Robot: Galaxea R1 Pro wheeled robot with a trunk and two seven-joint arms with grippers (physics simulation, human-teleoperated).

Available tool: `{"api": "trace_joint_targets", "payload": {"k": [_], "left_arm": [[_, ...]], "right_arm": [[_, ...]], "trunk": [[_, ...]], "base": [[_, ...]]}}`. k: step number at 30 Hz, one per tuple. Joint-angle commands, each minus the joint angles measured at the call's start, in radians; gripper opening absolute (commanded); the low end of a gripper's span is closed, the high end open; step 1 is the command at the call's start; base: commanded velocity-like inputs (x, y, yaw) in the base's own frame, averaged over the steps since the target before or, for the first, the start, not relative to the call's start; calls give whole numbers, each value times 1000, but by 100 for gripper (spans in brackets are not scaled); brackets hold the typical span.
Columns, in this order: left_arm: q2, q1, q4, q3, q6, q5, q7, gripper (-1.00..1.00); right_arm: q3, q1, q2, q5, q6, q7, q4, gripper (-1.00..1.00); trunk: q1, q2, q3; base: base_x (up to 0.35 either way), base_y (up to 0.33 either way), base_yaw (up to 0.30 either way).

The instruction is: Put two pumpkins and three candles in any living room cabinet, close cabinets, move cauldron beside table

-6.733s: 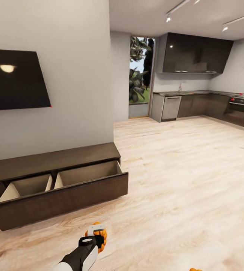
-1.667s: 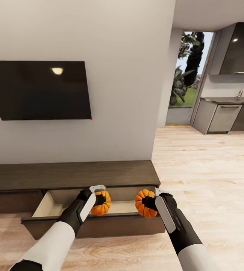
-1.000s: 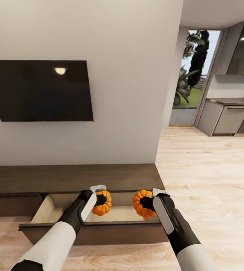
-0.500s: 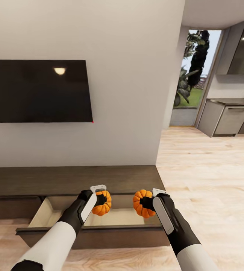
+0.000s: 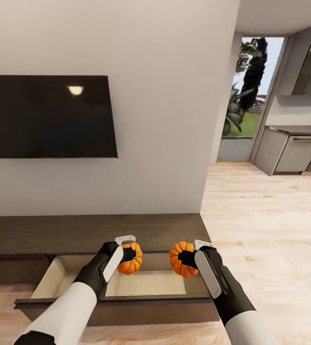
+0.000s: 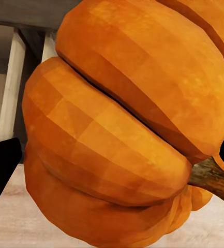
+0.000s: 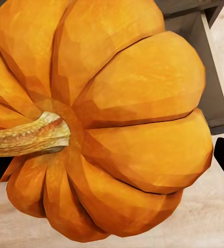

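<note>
Head view: I am holding one pumpkin in each pincer above the pulled-out drawer [image 5: 145,283] of the cabinet [image 5: 88,232], which is running along the foot of the wall. My left pincer [image 5: 128,254] is clamping the left pumpkin [image 5: 132,258] between its fingers, and my right pincer [image 5: 188,258] is clamping the right pumpkin [image 5: 180,259] in the same way; the two pumpkins are hanging side by side, apart from each other, over the pale inside of the drawer, near its right end. The drawer front [image 5: 126,309] is lying nearest to me, and the cabinet's flat dark-brown top is stretching to the left behind my arms. A dark television screen [image 5: 50,116] is hanging on the wall above the left part of the cabinet. To the far right, pale wooden floor [image 5: 265,215] is leading to grey kitchen units [image 5: 294,152] and a glazed opening with greenery [image 5: 248,81] beyond it. Left wrist view: the left pumpkin [image 6: 127,129] is showing its ribs and its brown stem [image 6: 215,181], with black fingertips [image 6: 0,165] at either side of it. Right wrist view: the right pumpkin [image 7: 106,119] is showing its tan stem [image 7: 24,135], with the drawer's wall behind it.
</note>
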Motion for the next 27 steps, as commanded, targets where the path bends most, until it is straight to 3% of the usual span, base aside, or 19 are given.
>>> {"api": "trace_joint_targets", "payload": {"k": [1,9,27], "left_arm": [[1,-1,-1,-4,3,8,12,-100],[-1,-1,-1,-4,3,8,13,-100],[-11,-1,1,-3,2,10,19,-100]], "right_arm": [[1,-1,0,-11,1,-11,-1,-100],[2,-1,0,-11,1,-11,-1,-100],[5,-1,0,-10,1,-7,2,-100]], "trunk": [[0,-1,-1],[0,-1,-1],[69,-127,-58]], "base": [[183,120,0],[59,42,0],[0,0,0]]}}
